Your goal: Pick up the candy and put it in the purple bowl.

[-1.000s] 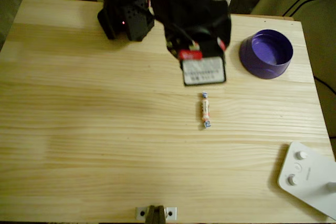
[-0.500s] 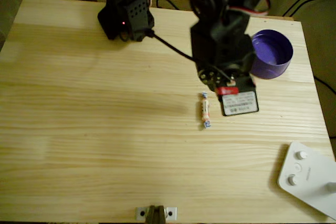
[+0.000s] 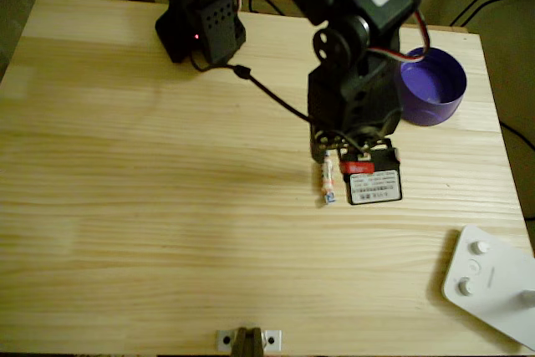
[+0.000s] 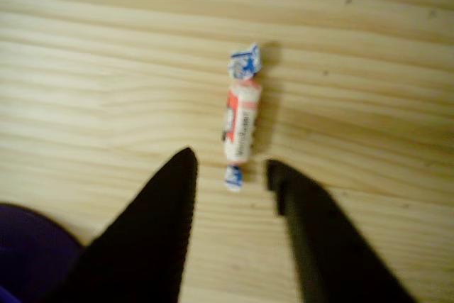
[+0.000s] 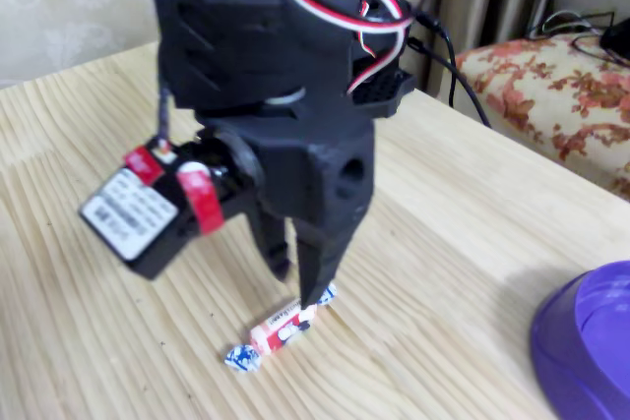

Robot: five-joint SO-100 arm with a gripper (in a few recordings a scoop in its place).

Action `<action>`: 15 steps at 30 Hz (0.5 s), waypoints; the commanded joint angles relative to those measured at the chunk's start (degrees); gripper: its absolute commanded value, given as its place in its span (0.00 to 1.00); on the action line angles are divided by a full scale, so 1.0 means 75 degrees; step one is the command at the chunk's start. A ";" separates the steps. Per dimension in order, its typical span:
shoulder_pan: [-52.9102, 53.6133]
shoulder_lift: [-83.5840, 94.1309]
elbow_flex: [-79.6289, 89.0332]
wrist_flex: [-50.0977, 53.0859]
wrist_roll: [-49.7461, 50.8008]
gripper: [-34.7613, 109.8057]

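Observation:
The candy (image 3: 328, 181) is a small white stick with orange-red print and blue twisted ends, lying flat on the wooden table near the middle. My black gripper (image 3: 327, 156) hangs just over its far end. In the wrist view the gripper (image 4: 230, 162) is open, its two dark fingers either side of the near twisted end of the candy (image 4: 241, 122), with nothing gripped. In the fixed view the fingertips of the gripper (image 5: 298, 282) sit just above one end of the candy (image 5: 281, 330). The purple bowl (image 3: 439, 89) stands at the back right, also seen as the purple bowl (image 5: 591, 341).
A white device with round buttons (image 3: 489, 282) lies at the front right corner. The arm's black base (image 3: 201, 22) stands at the back of the table, with a cable running to the arm. A small metal bracket (image 3: 247, 340) sits at the front edge.
The arm swung from the back centre out to the right of the candy, then shifted left and down so the gripper now stands over the candy's far end. The candy has not moved.

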 commanded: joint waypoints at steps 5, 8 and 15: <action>-0.0152 0.0914 -0.0844 0.0047 0.0223 0.56; -0.0316 0.0832 -0.0891 0.0023 0.0258 0.56; -0.0551 -0.0246 -0.1535 0.0012 0.0527 0.56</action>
